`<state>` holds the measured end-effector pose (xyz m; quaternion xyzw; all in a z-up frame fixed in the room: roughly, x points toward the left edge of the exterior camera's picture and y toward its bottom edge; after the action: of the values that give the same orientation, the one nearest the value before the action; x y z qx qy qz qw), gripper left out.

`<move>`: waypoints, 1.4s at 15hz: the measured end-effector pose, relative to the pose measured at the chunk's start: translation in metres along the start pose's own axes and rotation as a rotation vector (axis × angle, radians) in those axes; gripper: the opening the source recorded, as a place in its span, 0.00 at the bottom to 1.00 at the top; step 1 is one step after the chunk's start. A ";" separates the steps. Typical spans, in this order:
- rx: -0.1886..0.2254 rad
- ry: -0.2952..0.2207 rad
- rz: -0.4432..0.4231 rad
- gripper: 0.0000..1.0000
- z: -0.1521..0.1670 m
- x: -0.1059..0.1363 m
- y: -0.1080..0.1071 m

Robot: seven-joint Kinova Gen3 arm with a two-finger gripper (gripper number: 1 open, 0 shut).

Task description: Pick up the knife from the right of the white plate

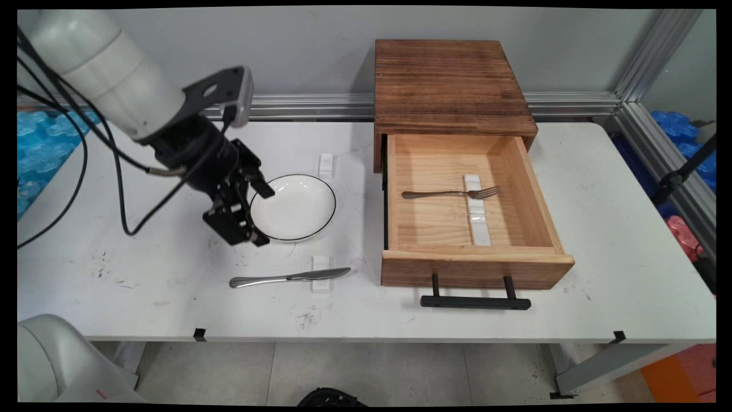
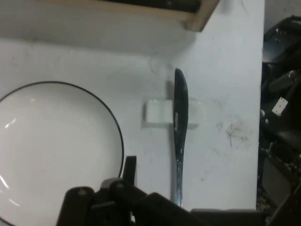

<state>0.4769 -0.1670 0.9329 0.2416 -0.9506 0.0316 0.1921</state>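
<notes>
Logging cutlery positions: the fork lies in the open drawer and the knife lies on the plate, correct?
Not quite. The knife lies on the table, across a small white rest near the plate, as the main view shows. The fork does lie in the open drawer.

A plate sits on the table, left of an open drawer. A knife lies before the plate. A fork lies in the drawer.

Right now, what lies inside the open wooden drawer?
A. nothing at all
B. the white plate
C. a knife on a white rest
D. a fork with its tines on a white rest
D: in the main view the fork lies in the drawer, tines across a white rest; the knife and plate sit out on the table.
</notes>
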 end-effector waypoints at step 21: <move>0.030 -0.002 -0.013 1.00 0.116 -0.041 0.008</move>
<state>0.4653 -0.1597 0.8104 0.2505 -0.9487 0.0445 0.1877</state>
